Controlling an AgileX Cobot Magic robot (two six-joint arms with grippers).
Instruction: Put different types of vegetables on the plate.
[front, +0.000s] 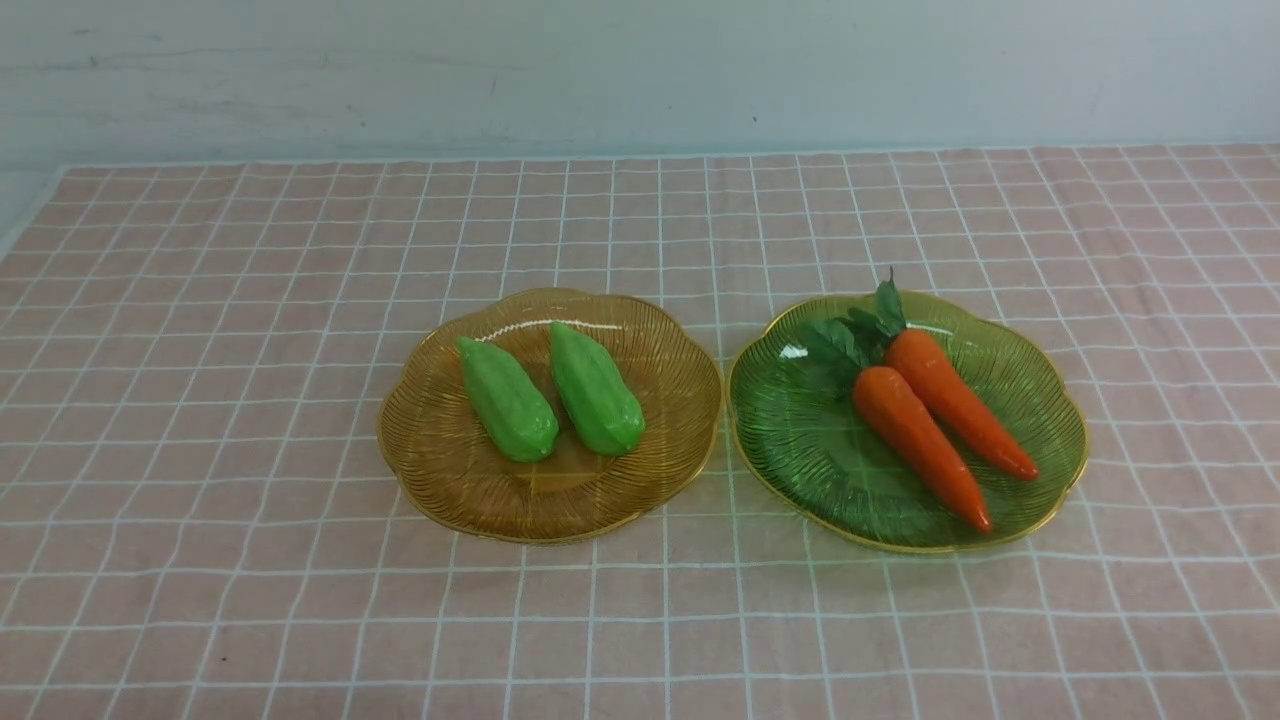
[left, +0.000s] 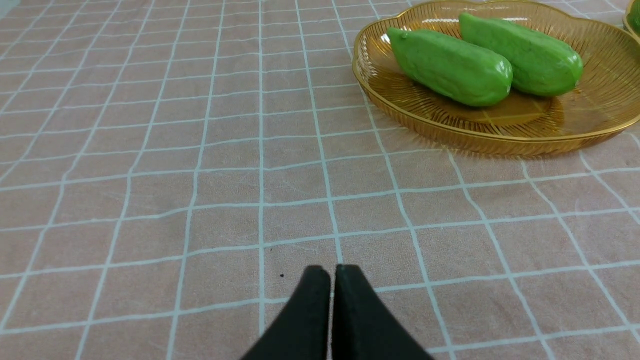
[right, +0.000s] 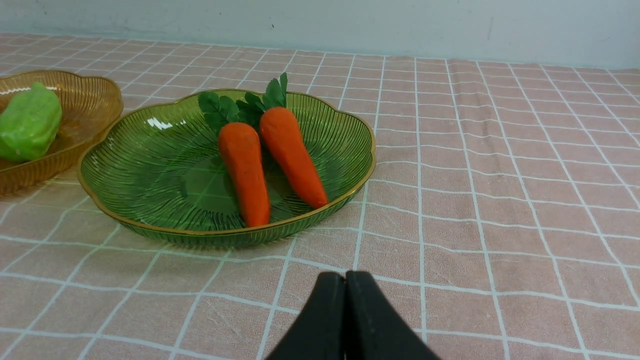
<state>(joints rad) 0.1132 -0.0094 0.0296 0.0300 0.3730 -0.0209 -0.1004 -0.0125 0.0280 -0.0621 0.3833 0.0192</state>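
Two glossy green gourds (front: 507, 400) (front: 596, 389) lie side by side in an amber ribbed plate (front: 440, 470). Two orange carrots (front: 920, 433) (front: 958, 402) with leafy tops lie in a green ribbed plate (front: 800, 440) to its right. Neither arm shows in the front view. In the left wrist view my left gripper (left: 332, 272) is shut and empty over bare cloth, well short of the amber plate (left: 450, 132) and its gourds (left: 450, 67). My right gripper (right: 345, 276) is shut and empty, just in front of the green plate (right: 150, 170) with the carrots (right: 245, 170).
A pink cloth with a white grid (front: 640, 620) covers the table. A pale wall (front: 640, 70) rises behind its far edge. The two plates stand nearly rim to rim at the middle.
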